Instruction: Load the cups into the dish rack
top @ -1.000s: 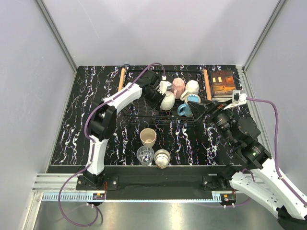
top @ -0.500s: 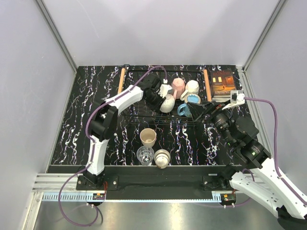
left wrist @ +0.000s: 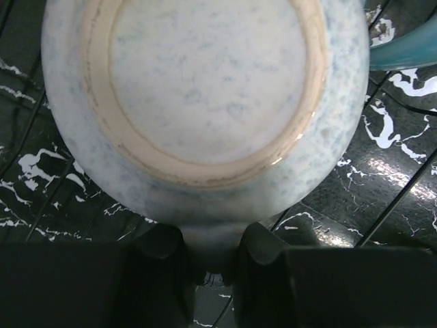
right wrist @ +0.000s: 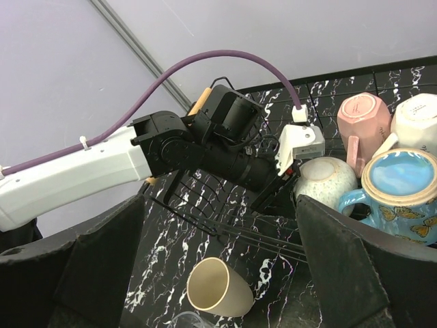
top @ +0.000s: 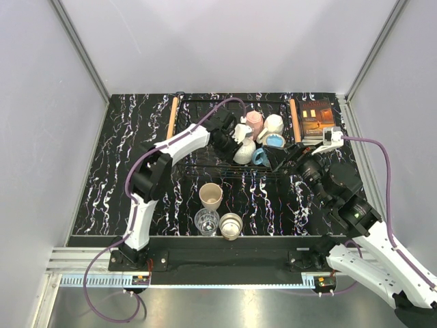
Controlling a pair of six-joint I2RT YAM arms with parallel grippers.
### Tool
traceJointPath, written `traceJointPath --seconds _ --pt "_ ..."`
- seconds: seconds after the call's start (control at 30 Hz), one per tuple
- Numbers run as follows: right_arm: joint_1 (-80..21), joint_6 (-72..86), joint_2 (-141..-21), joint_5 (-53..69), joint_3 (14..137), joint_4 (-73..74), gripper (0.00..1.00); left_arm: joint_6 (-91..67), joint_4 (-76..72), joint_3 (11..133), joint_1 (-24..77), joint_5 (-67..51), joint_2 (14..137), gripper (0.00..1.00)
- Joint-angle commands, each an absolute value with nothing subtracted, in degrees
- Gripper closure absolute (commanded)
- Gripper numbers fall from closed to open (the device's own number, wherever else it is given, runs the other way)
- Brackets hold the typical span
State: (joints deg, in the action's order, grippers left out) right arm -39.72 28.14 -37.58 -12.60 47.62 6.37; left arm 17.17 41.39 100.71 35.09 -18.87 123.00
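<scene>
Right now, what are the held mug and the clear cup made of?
The mug looks like speckled glazed ceramic: a bare tan foot ring shows on its base. The tumbler seems glass, maybe clear plastic; the dark table shows through it.
</scene>
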Motion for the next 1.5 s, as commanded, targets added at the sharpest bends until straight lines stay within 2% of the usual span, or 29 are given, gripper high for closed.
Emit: traceJointPath --seconds 0.0,0.4,0.5,0.53,0.6,0.63,0.7,0.87,1.07,1.27,1.33,1.47 --pt "-39.46 28.65 -37.44 -13.27 49.57 5.80 0.00 19.51 35.68 104.23 36.12 -21.18 122.08 1.00" --pt "-39.46 28.65 -36.83 -13.71 49.48 6.33 0.00 22.15 34.11 103.98 35.60 -16.88 124.54 1.00" --pt "-39.46 28.65 -36.74 -13.62 49.57 6.50 0.00 22.59 34.19 102.75 35.07 -15.74 124.54 0.80" --pt "-39.46 28.57 -36.65 -13.62 49.57 6.50 0.00 22.59 34.19 102.05 34.98 -15.30 124.45 0.63" --pt "-39.46 28.65 -36.56 -13.62 49.57 6.68 0.00 22.59 34.10 101.34 34.72 -14.68 123.75 0.51" --pt "-39.46 28.57 -36.65 -13.54 49.66 6.77 0.00 22.41 34.10 100.90 34.72 -14.85 123.40 0.38" --pt "-39.46 28.83 -36.74 -13.36 49.66 6.85 0.00 22.06 34.19 100.02 34.72 -14.94 122.35 0.26" --pt "-39.46 29.27 -37.44 -12.92 50.18 7.82 0.00 21.36 34.19 98.53 34.72 -14.06 119.80 0.09" --pt "-39.55 27.60 -43.58 -7.92 53.95 14.75 0.00 19.78 34.19 96.51 34.63 -13.45 111.63 0.04" --pt "-39.81 24.44 -55.97 2.63 58.26 26.00 0.00 16.09 35.33 95.89 34.10 -14.59 100.65 0.03" --pt "-40.69 22.78 -60.28 1.68 59.41 31.62 0.00 14.77 35.86 97.28 33.84 -14.68 96.71 0.03" --pt "-49.03 19.78 -64.07 -3.42 62.84 35.95 0.00 9.33 39.28 99.32 29.81 -15.99 91.52 0.04"
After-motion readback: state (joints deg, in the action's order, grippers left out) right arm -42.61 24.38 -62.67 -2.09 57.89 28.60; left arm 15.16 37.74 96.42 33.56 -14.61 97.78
